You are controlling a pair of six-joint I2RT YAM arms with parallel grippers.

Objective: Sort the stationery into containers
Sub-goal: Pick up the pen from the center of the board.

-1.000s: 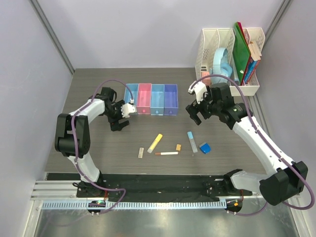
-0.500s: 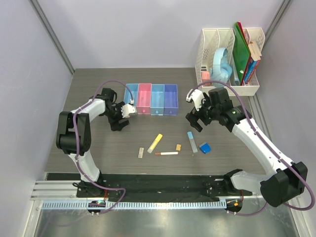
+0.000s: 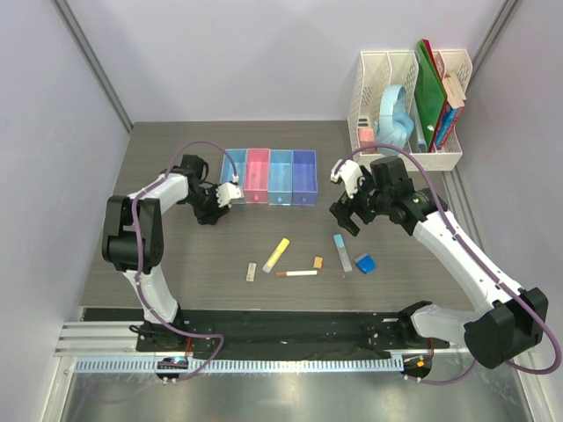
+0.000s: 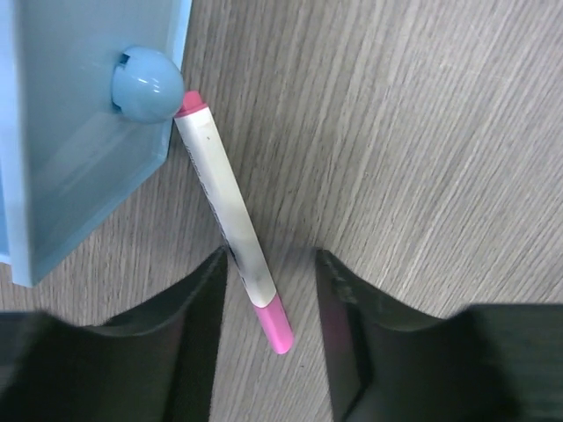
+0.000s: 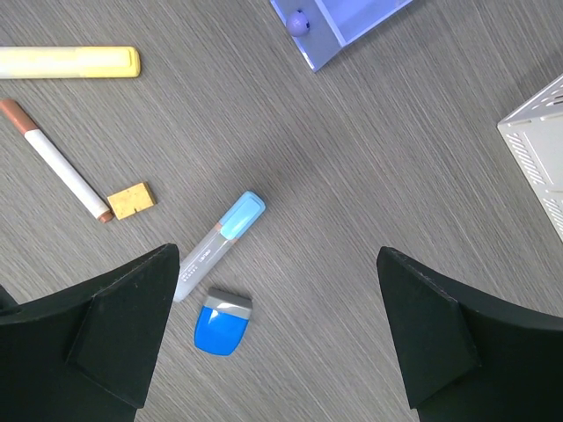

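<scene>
The containers, four joined bins, stand mid-table. A white pen with pink ends lies against the front of the light blue bin. My left gripper straddles its lower end, jaws narrowed. One finger touches the pen; a gap is left at the other. My right gripper hangs wide open above the pale blue stick and blue wedge. A yellow marker, thin white pen, orange block and beige block lie in front.
A tall white mesh file rack with green folders and books stands at the back right, and its corner shows in the right wrist view. The purple-blue bin is just beyond the right gripper. Walls close in the table's sides.
The left gripper's jaws have narrowed around the pink-ended pen. The right gripper has shifted slightly toward the stationery and stayed wide open.
</scene>
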